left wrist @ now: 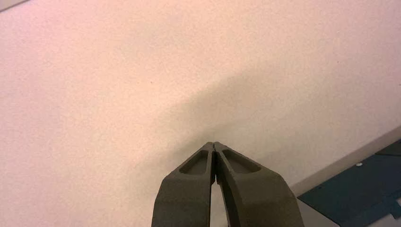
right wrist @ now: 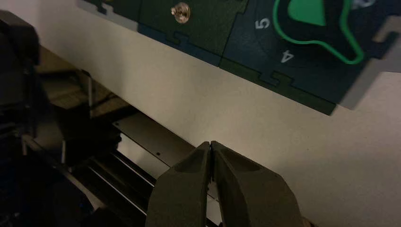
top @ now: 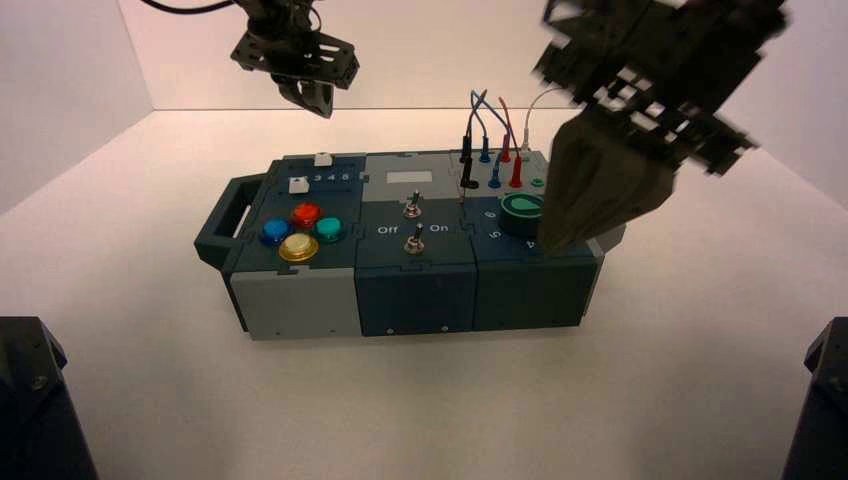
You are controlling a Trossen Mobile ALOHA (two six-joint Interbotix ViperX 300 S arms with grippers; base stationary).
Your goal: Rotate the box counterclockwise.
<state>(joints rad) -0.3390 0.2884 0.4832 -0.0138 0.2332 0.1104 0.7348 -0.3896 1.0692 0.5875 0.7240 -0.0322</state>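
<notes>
A pale, matte counter (top: 420, 400) fills the scene, meeting plain white walls (top: 430, 50) along its far edge and both side edges. Two dark blocks sit at the near corners: one at the near left corner (top: 35, 400), one at the near right corner (top: 822, 395).

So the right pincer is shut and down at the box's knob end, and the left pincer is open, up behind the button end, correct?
Not quite: the left pincer is shut too; the left wrist view shows its fingertips meeting. The rest holds: the right pincer is shut at the knob end of the box, and the left one hangs above and behind the button end.
</notes>
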